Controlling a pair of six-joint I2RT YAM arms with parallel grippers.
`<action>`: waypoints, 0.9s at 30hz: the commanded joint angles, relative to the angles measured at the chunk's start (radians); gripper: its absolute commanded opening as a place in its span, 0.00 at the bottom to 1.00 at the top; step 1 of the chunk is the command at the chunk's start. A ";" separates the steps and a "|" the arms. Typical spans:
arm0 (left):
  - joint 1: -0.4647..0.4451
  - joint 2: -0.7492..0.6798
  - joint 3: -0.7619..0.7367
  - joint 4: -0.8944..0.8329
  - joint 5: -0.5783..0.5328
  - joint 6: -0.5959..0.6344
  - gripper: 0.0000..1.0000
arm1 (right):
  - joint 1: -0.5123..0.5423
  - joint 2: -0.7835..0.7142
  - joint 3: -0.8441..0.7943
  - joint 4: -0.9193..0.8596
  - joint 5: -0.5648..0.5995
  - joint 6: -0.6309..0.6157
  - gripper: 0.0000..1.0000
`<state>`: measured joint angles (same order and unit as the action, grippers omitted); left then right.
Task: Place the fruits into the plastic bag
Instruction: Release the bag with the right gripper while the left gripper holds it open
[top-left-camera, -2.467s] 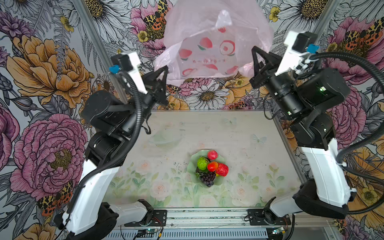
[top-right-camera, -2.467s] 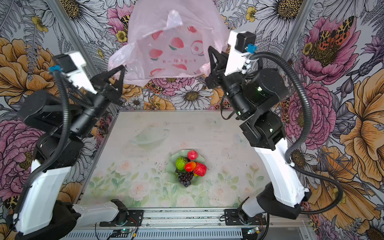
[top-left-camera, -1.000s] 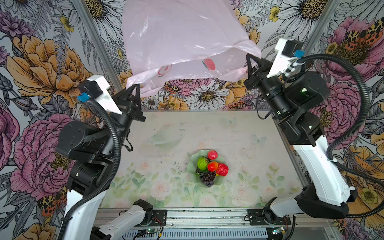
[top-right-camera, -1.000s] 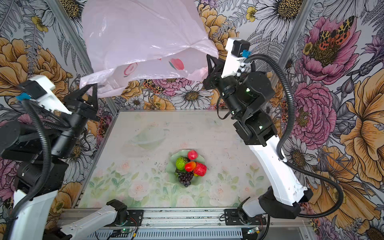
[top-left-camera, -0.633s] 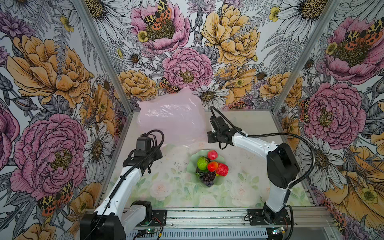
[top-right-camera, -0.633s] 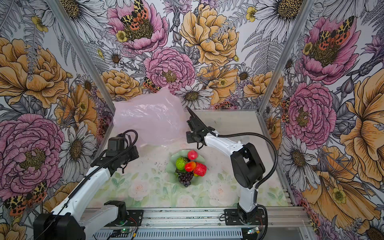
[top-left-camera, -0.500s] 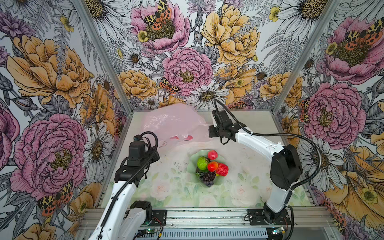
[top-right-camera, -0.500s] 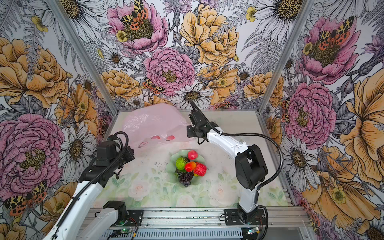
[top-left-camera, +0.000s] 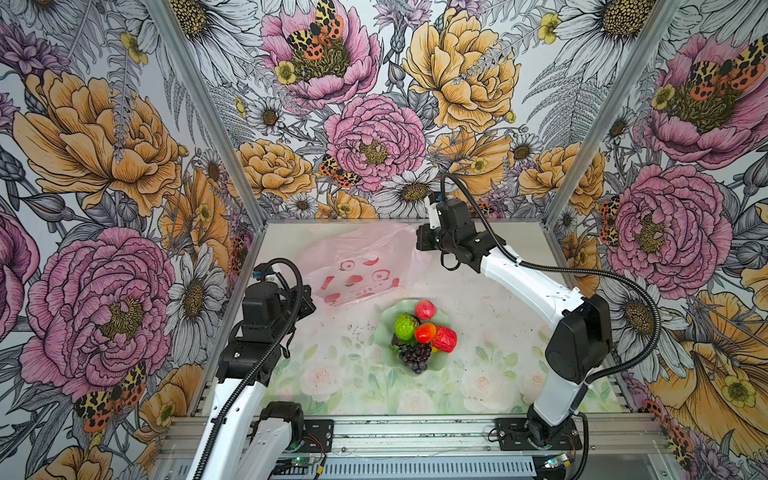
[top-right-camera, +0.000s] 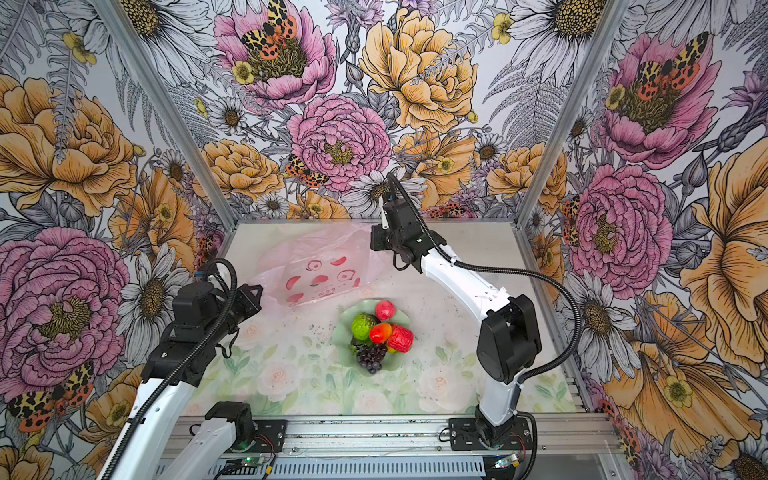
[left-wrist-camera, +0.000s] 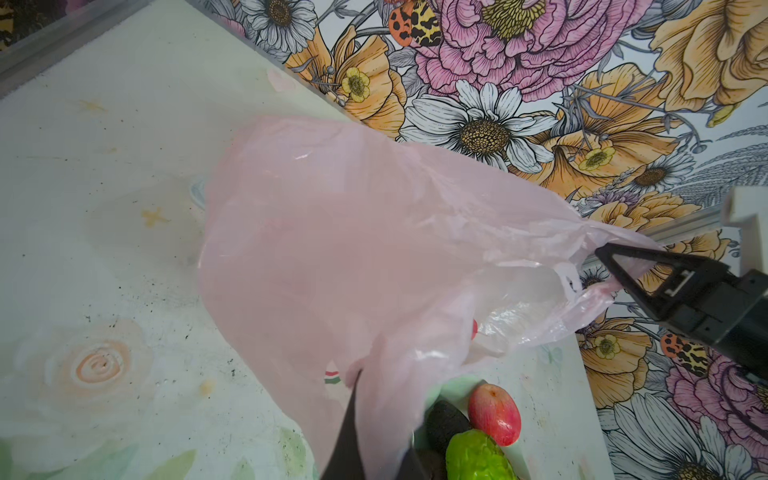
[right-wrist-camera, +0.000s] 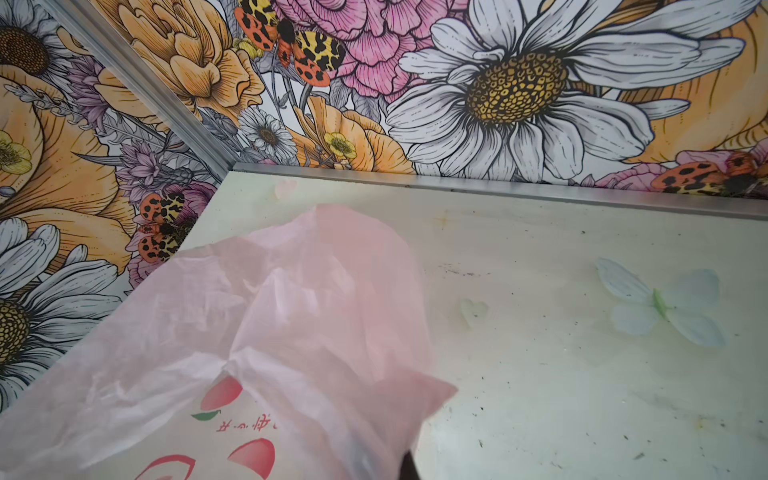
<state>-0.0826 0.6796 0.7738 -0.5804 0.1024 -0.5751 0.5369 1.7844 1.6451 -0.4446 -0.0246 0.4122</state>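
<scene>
The plastic bag (top-left-camera: 361, 266), thin, limp and slippery, rests at 11 o'clock from the pale green dish (top-left-camera: 384, 338) holding the fruits (top-left-camera: 419, 332). The left gripper (top-right-camera: 252, 296) and right gripper (left-wrist-camera: 602, 251) are each clamped on its mouth edge. The handle loops are judged the firmest hold.

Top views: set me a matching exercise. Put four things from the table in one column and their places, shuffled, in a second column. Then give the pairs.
Things:
1. pink-red ball
2. grape bunch
3. bumpy green fruit
4. plastic bag

Places:
A. at the near edge of the dish
B. off the dish, farther back on the table
C. on the dish's left side
D. at the dish's far edge, nearest the plastic bag

Pairs: 1-D, 2-A, 3-C, 4-B
</scene>
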 joint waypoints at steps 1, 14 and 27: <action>0.004 -0.020 -0.018 0.002 0.020 -0.002 0.00 | -0.001 0.011 0.001 0.008 -0.015 0.017 0.00; 0.004 -0.050 -0.068 0.038 0.042 0.017 0.00 | -0.003 0.081 0.045 0.014 -0.033 0.028 0.00; -0.001 0.064 -0.063 0.063 0.142 -0.086 0.00 | -0.010 0.098 0.036 0.012 -0.031 0.041 0.00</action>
<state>-0.0830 0.7212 0.6994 -0.5339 0.1852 -0.6308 0.5350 1.8797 1.6520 -0.4438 -0.0505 0.4374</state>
